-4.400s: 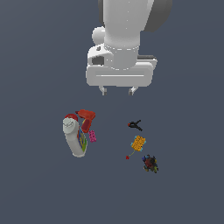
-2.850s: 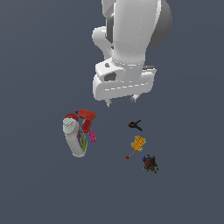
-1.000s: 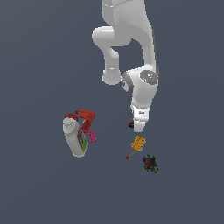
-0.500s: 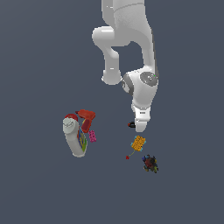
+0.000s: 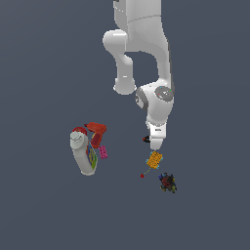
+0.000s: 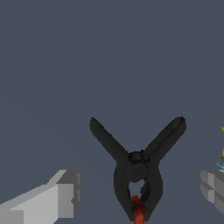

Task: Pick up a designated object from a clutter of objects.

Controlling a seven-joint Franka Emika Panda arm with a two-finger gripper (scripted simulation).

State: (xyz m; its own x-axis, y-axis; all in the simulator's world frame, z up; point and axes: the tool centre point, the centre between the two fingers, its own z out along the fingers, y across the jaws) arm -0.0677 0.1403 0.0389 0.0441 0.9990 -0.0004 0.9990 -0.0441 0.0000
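The gripper [image 6: 139, 190] is down over the black clamp [image 6: 136, 168], which lies just beside the orange waffle block [image 5: 155, 159], its fingers [image 6: 61, 194] spread wide either side without touching, so I'd say closing and lifting remain.

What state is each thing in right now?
gripper: open, fingers either side of the clamp, apart from it.
black clamp: on the surface, handles spread, not gripped.
white bottle: standing upright, red cap on.
red drill: lying behind the bottle.
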